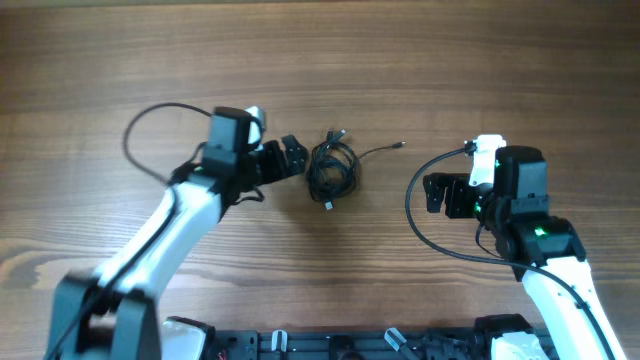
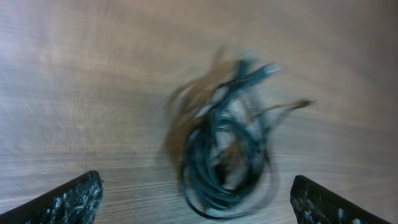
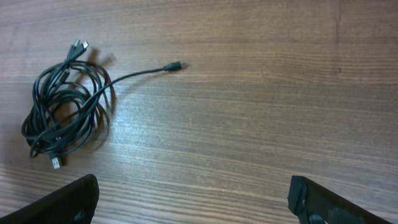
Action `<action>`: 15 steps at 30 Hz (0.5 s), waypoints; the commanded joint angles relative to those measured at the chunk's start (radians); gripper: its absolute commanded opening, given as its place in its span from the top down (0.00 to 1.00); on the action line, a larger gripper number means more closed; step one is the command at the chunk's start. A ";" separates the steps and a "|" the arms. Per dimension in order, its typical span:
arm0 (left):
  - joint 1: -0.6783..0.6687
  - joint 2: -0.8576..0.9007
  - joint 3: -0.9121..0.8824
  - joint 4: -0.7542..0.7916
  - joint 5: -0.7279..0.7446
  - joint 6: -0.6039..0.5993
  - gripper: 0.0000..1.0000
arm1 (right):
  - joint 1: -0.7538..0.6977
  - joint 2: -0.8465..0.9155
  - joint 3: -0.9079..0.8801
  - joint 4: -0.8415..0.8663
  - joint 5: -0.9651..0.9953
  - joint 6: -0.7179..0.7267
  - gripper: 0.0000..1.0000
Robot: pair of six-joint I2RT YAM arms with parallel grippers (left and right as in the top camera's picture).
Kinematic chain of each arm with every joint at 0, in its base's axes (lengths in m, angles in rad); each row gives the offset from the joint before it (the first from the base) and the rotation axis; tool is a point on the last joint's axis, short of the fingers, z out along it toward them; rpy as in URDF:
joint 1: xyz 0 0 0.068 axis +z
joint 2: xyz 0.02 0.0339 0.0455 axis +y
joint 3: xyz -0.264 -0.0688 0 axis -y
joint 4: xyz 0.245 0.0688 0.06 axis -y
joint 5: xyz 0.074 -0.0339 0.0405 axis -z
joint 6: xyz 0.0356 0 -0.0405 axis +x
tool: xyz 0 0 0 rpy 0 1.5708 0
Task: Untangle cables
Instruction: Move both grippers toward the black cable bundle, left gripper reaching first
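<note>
The cables (image 1: 330, 170) lie as one coiled black bundle on the wooden table, with one loose plug end (image 1: 400, 145) trailing off to the right. My left gripper (image 1: 297, 157) stands open just left of the bundle, nothing between its fingers. The left wrist view is blurred: the bundle (image 2: 211, 168) sits ahead between the two fingertips (image 2: 68, 199), not touching them. My right gripper (image 1: 432, 193) is open over bare wood, well to the right of the coil. The right wrist view has the bundle (image 3: 62, 93) at far left and the loose plug end (image 3: 176, 65) ahead.
Thicker black cables wired to the arms loop beside each wrist, one at the left (image 1: 150, 125) and one at the right (image 1: 420, 215). The arms' bases (image 1: 330, 345) line the table's near edge. The wooden table (image 1: 480, 60) stretches beyond the bundle.
</note>
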 commanded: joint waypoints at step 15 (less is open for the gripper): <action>-0.200 0.241 0.009 0.068 -0.063 -0.182 0.67 | -0.003 0.025 0.025 0.001 -0.020 0.010 0.00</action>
